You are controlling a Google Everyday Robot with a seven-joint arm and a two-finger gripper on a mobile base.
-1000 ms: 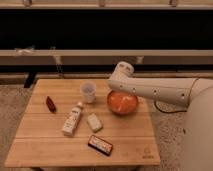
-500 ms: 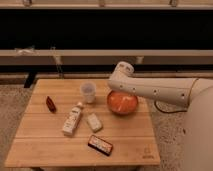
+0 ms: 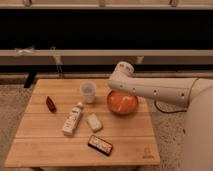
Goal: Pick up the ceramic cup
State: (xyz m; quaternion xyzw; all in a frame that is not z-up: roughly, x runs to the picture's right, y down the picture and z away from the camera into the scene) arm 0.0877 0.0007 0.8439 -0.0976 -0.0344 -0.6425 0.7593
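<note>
Hovering by orange bowl, tool; ceramic cup upright nearby, apart; tool state unclear.

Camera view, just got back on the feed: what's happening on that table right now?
The robot's arm reaches in from the right, with its gripper above the back rim of the orange bowl, just right of the ceramic cup. The cup stands upright on the wooden table, not yet grasped. A white bottle, a small pale block, a dark packet and a small red item lie elsewhere on the table.
</note>
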